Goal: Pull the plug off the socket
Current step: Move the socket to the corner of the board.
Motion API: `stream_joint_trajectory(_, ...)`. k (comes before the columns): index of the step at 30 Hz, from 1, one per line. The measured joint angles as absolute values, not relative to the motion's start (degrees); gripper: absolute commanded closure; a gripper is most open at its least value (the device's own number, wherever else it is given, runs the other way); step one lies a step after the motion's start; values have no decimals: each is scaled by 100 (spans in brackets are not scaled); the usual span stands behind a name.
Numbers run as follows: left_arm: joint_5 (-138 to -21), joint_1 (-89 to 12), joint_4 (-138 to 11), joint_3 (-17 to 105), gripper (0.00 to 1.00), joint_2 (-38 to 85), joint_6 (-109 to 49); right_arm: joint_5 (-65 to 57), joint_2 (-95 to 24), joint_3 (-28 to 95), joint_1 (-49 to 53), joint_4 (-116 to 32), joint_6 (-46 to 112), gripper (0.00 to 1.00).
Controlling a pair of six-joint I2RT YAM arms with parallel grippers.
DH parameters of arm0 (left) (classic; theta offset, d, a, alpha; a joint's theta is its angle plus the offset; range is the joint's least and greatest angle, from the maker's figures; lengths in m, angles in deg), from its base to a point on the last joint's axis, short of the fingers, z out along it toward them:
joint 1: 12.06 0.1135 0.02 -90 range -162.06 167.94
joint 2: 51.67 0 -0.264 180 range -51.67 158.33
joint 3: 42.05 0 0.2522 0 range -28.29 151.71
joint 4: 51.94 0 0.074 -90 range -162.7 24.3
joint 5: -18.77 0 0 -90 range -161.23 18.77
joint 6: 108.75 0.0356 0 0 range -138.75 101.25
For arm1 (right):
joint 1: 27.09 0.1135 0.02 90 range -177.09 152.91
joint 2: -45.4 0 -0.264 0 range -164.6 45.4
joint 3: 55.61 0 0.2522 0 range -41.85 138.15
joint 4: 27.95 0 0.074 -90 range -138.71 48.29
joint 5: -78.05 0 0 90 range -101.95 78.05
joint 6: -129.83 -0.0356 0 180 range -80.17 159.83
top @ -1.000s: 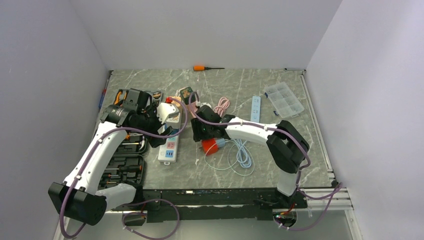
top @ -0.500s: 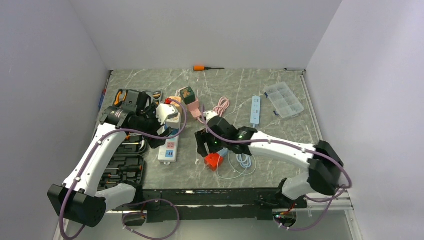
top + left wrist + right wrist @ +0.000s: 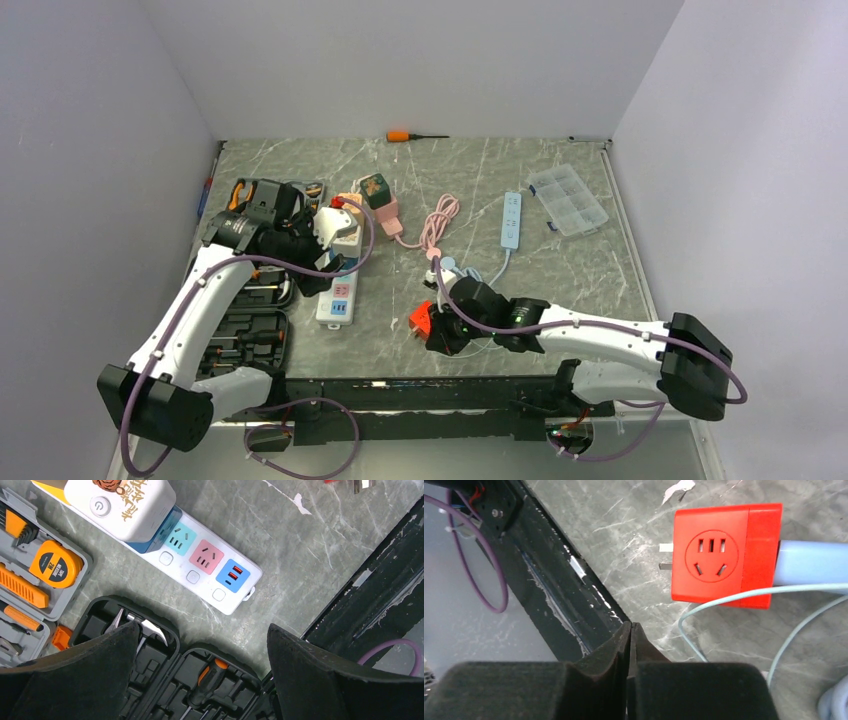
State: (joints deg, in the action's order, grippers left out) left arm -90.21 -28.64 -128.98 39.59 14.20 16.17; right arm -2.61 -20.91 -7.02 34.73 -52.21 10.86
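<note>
The red plug (image 3: 724, 555) is a cube with bare metal prongs (image 3: 665, 555). It lies loose on the marble table near the front edge (image 3: 421, 318), apart from the white socket strip (image 3: 337, 295) (image 3: 200, 562). A pale-blue cable end (image 3: 809, 562) runs into the cube's right side. My right gripper (image 3: 630, 625) (image 3: 437, 337) is shut on nothing, just in front of the cube. My left gripper (image 3: 202, 630) (image 3: 325, 262) hangs open over the strip's near end and the tool case, holding nothing. A white charger (image 3: 122, 505) is plugged into the strip.
An open black tool case (image 3: 250, 340) lies left of the strip, with a second tray of orange tools (image 3: 40, 575) beside it. Further back are a green cube adapter (image 3: 376, 188), pink cable (image 3: 440, 215), small blue strip (image 3: 511, 220), clear organiser box (image 3: 568, 198) and orange screwdriver (image 3: 410, 135). The black table rail (image 3: 554, 580) runs beside my right gripper.
My right arm has drawn back toward the near edge, and its gripper has gone from open to shut. The red plug now lies nearer the front edge. The left arm has barely moved.
</note>
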Motion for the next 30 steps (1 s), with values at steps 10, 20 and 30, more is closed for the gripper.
stream_joint_trajectory(10,-9019,-2864,-12942,4118,1,1503,1614,-176,-2357,-802,3475,-4950,1042,100)
stream_joint_trajectory(20,-8977,-2864,-12986,4182,0,1503,1614,-849,-2764,-953,3668,-4968,730,100)
stream_joint_trajectory(30,-8934,-2864,-12997,4182,1,1479,1617,-2344,-3079,-951,3574,-5505,354,100)
